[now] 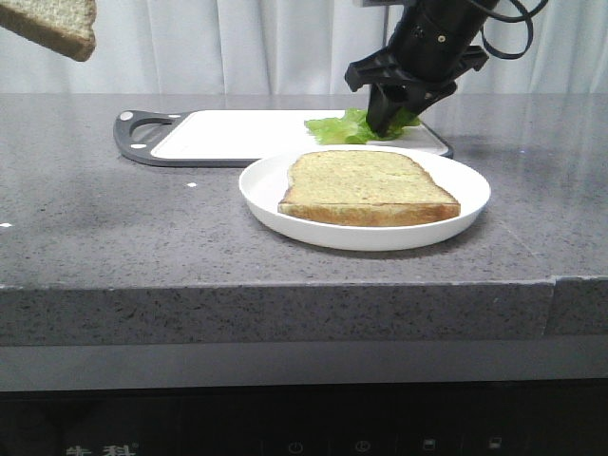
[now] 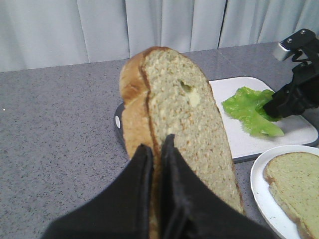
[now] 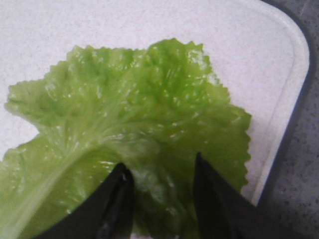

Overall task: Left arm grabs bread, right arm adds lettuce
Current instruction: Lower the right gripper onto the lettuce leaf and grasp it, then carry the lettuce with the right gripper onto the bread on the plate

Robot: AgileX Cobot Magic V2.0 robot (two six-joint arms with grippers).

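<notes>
My left gripper (image 2: 157, 147) is shut on the edge of the bread (image 2: 184, 114), a tan speckled slice with brown crust. It holds the slice high in the air; in the front view only the slice (image 1: 57, 24) shows, at the top left. The green ruffled lettuce (image 1: 342, 128) lies on the right part of the white cutting board (image 1: 228, 133). My right gripper (image 1: 385, 123) is down on the lettuce (image 3: 134, 109), jaws apart, its fingertips (image 3: 122, 172) pressing into the leaf with a fold of it between them.
A second bread slice (image 1: 366, 185) lies flat on a white plate (image 1: 266, 185) in front of the board. The board has a dark grey rim and handle (image 1: 138, 133). The grey stone counter ends at a front edge (image 1: 285, 285). Curtains hang behind.
</notes>
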